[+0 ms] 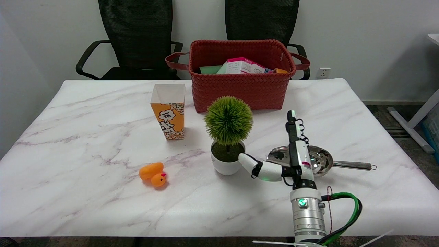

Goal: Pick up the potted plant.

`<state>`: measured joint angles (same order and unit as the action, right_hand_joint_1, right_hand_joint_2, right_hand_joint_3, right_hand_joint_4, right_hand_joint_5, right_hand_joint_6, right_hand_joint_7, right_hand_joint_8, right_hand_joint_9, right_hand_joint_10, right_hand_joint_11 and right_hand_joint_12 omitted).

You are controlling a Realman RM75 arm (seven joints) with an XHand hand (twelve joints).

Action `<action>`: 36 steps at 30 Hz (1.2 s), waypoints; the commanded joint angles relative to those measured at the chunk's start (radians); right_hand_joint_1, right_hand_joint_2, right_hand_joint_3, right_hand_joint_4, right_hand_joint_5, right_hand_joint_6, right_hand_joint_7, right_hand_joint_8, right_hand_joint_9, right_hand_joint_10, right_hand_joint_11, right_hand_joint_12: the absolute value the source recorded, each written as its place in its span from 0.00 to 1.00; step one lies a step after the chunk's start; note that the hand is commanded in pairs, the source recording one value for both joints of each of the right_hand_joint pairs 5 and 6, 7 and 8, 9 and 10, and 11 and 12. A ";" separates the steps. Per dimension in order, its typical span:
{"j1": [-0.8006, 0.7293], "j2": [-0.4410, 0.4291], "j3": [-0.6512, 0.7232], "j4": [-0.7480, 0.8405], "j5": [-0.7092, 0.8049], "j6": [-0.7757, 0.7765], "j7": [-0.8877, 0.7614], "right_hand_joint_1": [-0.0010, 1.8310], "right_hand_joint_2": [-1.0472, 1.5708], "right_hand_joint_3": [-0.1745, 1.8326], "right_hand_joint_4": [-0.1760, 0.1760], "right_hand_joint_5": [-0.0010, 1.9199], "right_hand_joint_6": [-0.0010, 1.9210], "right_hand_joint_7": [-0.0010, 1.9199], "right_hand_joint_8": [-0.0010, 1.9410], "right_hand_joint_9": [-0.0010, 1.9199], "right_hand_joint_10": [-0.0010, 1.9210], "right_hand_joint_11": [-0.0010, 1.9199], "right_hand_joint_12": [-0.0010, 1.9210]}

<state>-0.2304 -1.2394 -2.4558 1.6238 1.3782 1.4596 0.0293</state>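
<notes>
The potted plant (227,137) stands upright near the middle of the marble table (85,120), a round green ball of foliage on a short stem in a small white pot. My right hand (286,157) reaches in from the lower right, just right of the pot. Its thumb sticks out leftward and its tip touches or nearly touches the pot's right rim. The other fingers point straight up the table, away from the plant. The hand holds nothing.
A shiny metal ladle (317,160) lies on the table right behind my hand. An orange popcorn box (168,111) stands left of the plant, a rubber duck (153,174) lies front left, and a red woven basket (241,87) with boxes sits behind.
</notes>
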 commanded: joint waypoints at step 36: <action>0.068 -0.016 0.061 -0.131 0.075 -0.290 0.160 0.60 0.50 0.41 0.50 0.00 0.00 0.01 0.01 0.06 0.06 0.00 0.00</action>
<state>-0.1738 -1.2438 -2.4172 1.5163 1.4446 1.2464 0.1797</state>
